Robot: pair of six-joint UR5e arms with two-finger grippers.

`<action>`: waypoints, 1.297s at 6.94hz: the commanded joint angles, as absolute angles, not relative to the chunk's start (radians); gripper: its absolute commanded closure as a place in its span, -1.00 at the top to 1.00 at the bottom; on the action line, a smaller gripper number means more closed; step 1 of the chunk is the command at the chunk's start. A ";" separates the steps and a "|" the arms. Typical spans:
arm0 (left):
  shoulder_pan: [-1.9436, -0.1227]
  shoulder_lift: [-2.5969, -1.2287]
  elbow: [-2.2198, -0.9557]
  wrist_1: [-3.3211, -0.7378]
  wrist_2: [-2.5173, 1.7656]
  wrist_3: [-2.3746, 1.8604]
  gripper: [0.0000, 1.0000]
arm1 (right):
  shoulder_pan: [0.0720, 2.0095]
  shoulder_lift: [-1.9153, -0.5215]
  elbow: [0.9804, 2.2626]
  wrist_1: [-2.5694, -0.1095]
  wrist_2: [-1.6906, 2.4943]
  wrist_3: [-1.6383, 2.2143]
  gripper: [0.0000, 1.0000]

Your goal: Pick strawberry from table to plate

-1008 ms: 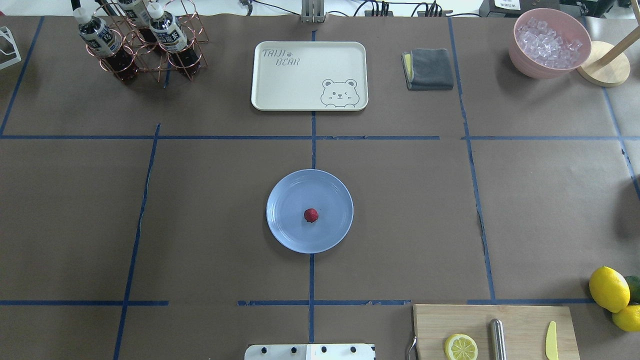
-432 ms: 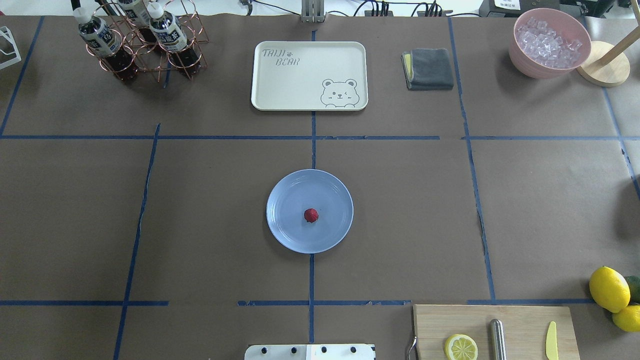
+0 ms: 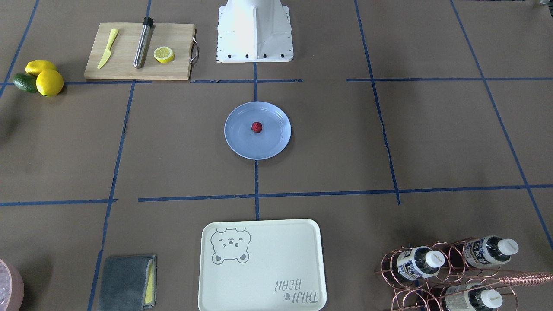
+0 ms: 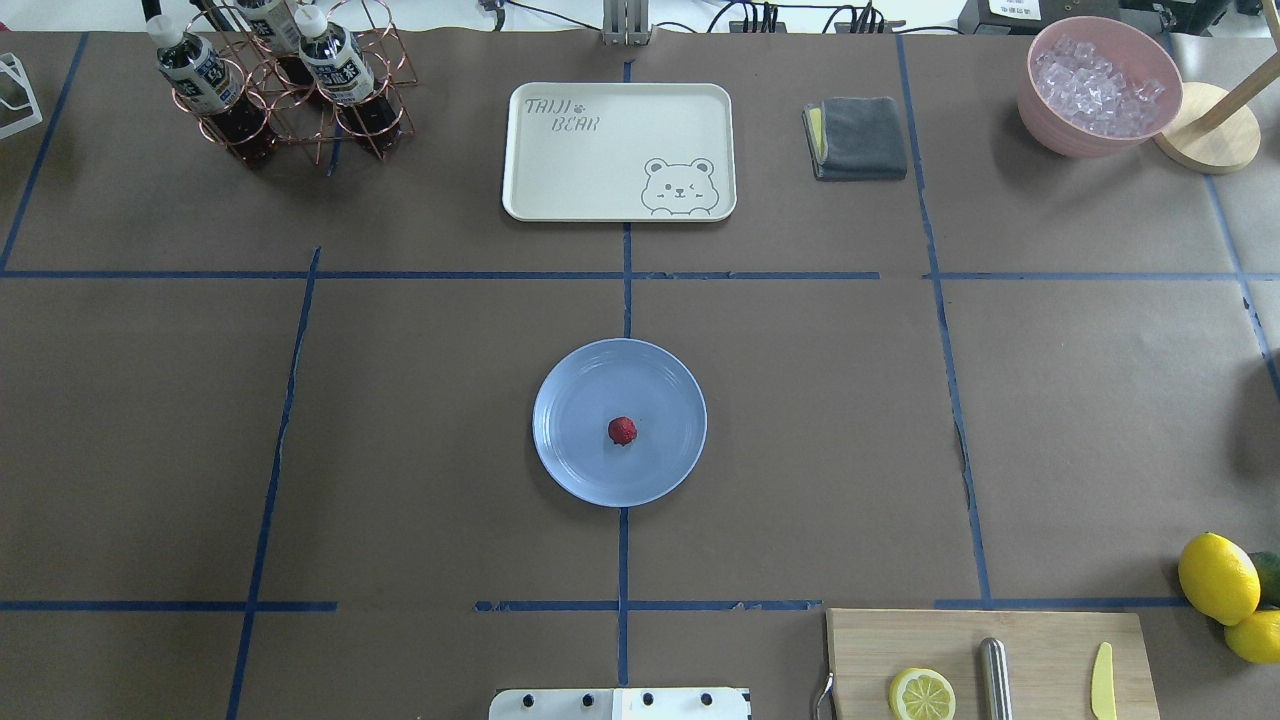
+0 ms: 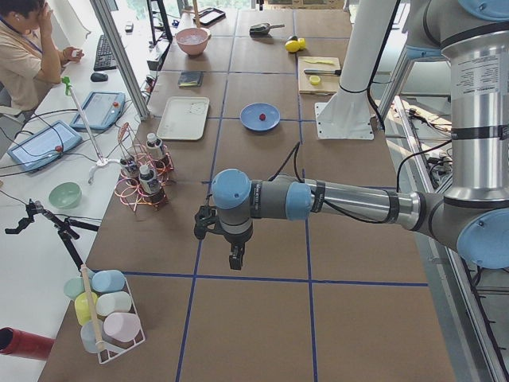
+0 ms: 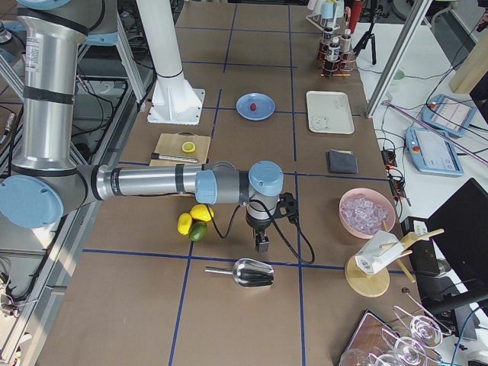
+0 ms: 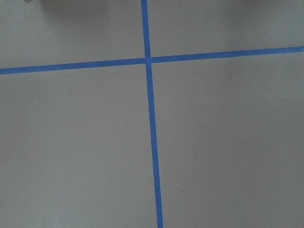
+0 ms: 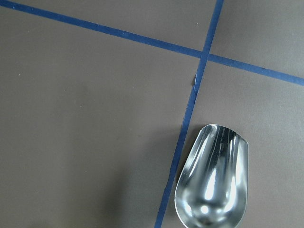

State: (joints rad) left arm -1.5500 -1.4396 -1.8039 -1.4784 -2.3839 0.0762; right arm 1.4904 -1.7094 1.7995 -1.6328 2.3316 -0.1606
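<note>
The small dark-red strawberry (image 4: 622, 431) (image 3: 257, 127) lies near the middle of the light-blue plate (image 4: 575, 395) (image 3: 272, 140), which rests at the centre of the brown paper table (image 4: 430, 420). Neither gripper shows in the overhead or front view. In the exterior left view my left gripper (image 5: 236, 259) hangs over bare table, far from the plate (image 5: 252, 122). In the exterior right view my right gripper (image 6: 261, 244) hangs high above the table near a metal scoop (image 6: 245, 271), also far from the plate (image 6: 264, 100). I cannot tell whether either is open or shut.
A cream bear tray (image 4: 618, 150), a copper rack of bottles (image 4: 280, 85), a grey cloth (image 4: 858, 138) and a pink bowl of ice (image 4: 1098, 85) line the far side. A cutting board (image 4: 990, 660) with a lemon half, plus lemons (image 4: 1218, 578), sit near right.
</note>
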 commanded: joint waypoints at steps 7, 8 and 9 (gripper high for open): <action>-1.546 -1.557 -1.713 -1.430 -2.381 0.150 1.00 | 1.499 -1.724 1.871 -1.750 2.330 -0.225 1.00; -1.549 -1.549 -1.730 -1.422 -2.387 0.150 1.00 | 1.499 -1.726 1.870 -1.752 2.330 -0.225 1.00; -1.551 -1.543 -1.732 -1.422 -2.388 0.152 1.00 | 1.499 -1.724 1.861 -1.750 2.332 -0.225 1.00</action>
